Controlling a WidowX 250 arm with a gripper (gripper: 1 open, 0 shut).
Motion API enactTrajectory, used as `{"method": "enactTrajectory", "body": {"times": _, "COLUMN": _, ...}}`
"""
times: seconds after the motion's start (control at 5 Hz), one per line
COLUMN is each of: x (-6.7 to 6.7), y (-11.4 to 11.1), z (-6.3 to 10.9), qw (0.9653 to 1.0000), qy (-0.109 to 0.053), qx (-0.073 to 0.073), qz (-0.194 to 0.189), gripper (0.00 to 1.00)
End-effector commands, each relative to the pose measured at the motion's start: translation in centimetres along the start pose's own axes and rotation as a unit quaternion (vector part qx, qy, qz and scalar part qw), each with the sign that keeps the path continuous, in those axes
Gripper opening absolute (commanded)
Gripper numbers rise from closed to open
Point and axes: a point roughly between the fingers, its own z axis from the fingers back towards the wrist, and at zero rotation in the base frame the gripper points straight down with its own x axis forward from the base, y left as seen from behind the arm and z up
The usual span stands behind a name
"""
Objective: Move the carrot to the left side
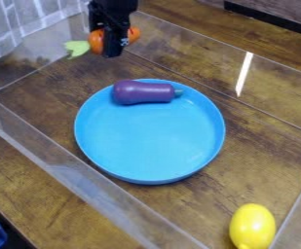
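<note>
At the upper left of the frame the black gripper points down with its jaws clamped on the carrot, green top sticking out leftward. Just below, a purple eggplant lies on the blue plate's upper rim. A yellow lemon sits at lower right.

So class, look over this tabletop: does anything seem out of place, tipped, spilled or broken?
Nothing looks spilled or damaged. The purple eggplant lies on its side at the blue plate's far rim, the yellow lemon sits alone on the wood table at the near right, and the hand is shut on the carrot.
</note>
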Motion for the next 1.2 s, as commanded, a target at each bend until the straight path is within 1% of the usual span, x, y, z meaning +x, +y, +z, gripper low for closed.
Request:
{"method": "enactTrajectory", "body": {"times": 0.0, "x": 0.7, "y": 1.8, "z": 2.1, "qw": 0.9992, "qy": -0.032, "qx": 0.024, "qz": 0.008, "gripper": 0.00}}
{"method": "enactTrajectory", "body": {"times": 0.8, "x": 1.1, "y": 2.5, "z": 2.5, "qw": 0.9987, "qy": -0.043, "qx": 0.027, "qz": 0.002, "gripper": 0.00}}
{"method": "enactTrajectory", "body": {"times": 1.0, "x": -0.5, "y": 2.8, "z": 2.2, "qw": 0.9992, "qy": -0.029, "qx": 0.025, "qz": 0.012, "gripper": 0.00}}
